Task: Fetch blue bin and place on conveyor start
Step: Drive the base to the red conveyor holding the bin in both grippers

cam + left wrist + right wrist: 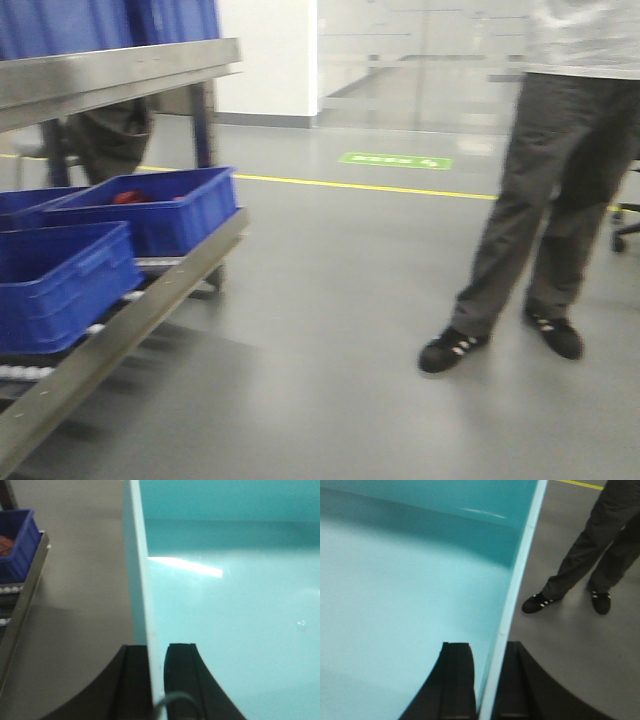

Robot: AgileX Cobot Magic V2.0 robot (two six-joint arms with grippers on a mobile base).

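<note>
The blue bin (235,595) is a light cyan tub that fills most of the left wrist view, and it also fills the right wrist view (405,585). It hangs above the grey floor. My left gripper (156,652) is shut on the bin's left wall, one black finger outside and one inside. My right gripper (489,650) is shut on the bin's right wall in the same way. The bin is empty inside. The bin and both grippers do not show in the front view. The conveyor start is out of view.
A steel shelf rack (130,320) stands at the left with dark blue ribbed crates (150,205) on rollers; it also shows in the left wrist view (22,595). A person in grey trousers and black shoes (540,200) stands at the right, close to the bin (590,550). A yellow floor line (370,187) runs across farther off.
</note>
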